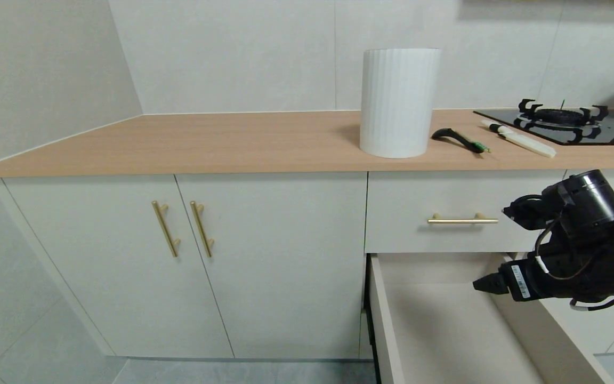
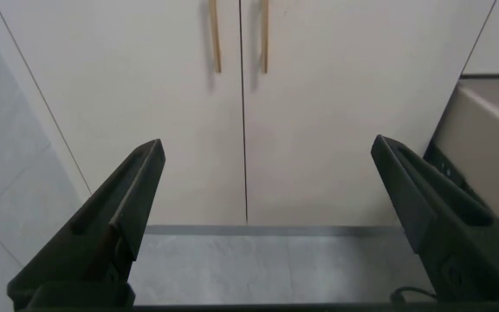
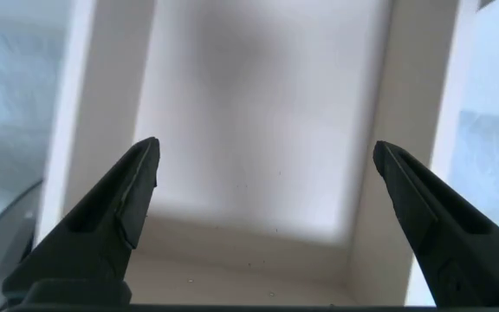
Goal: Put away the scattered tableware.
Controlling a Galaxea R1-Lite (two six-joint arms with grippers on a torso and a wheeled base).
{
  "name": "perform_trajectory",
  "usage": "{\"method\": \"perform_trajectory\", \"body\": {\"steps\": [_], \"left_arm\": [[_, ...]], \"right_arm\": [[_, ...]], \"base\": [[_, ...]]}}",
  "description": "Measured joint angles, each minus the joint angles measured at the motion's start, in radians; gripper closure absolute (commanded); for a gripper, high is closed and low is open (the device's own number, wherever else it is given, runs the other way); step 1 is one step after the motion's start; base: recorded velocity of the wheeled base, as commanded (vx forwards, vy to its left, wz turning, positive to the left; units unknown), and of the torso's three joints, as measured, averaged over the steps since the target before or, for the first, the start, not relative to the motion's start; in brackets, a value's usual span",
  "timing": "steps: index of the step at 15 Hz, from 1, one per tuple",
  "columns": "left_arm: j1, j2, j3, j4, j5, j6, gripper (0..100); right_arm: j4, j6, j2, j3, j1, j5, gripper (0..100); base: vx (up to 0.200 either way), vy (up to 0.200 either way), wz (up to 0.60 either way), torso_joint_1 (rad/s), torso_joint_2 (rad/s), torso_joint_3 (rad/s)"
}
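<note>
Two utensils lie on the wooden counter: a black-handled tool with a green tip (image 1: 459, 140) and a cream-coloured knife with a dark band (image 1: 519, 138), both right of a white ribbed cylinder (image 1: 397, 102). Below them a drawer (image 1: 387, 320) stands pulled out, with nothing inside that I can see. My right gripper (image 1: 480, 284) hangs over the drawer's right side, open, with nothing between its fingers; in the right wrist view the right gripper (image 3: 265, 173) looks down into the drawer (image 3: 258, 121). My left gripper (image 2: 267, 169) is open low in front of the cabinet doors (image 2: 345, 104).
A black gas hob (image 1: 568, 122) with pan supports sits at the counter's right end. Closed double doors with gold handles (image 1: 182, 228) are left of the drawer, and a shut upper drawer with a gold handle (image 1: 462, 220) is above it. Grey floor tiles (image 2: 258, 264) lie below.
</note>
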Motion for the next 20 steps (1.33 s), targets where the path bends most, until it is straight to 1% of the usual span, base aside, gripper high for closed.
{"method": "perform_trajectory", "body": {"steps": [2,15,17,20], "left_arm": [[0.0,0.0,0.0,0.0,0.0,0.0,0],[0.0,0.0,0.0,0.0,0.0,0.0,0],[0.0,0.0,0.0,0.0,0.0,0.0,0],[0.0,0.0,0.0,0.0,0.0,0.0,0]], "right_arm": [[-0.009,0.0,-0.008,0.007,-0.001,-0.001,0],[-0.011,-0.001,-0.017,0.008,-0.001,-0.002,0],[-0.015,-0.001,-0.017,0.008,-0.001,-0.002,0],[-0.101,-0.002,-0.016,0.004,-0.004,-0.002,0]], "base": [[0.0,0.0,0.0,0.112,-0.26,-0.281],[0.0,0.0,0.0,0.188,-0.49,-0.285],[0.0,0.0,0.0,0.107,-0.24,-0.144],[0.0,0.0,0.0,0.024,-0.05,-0.026]]}}
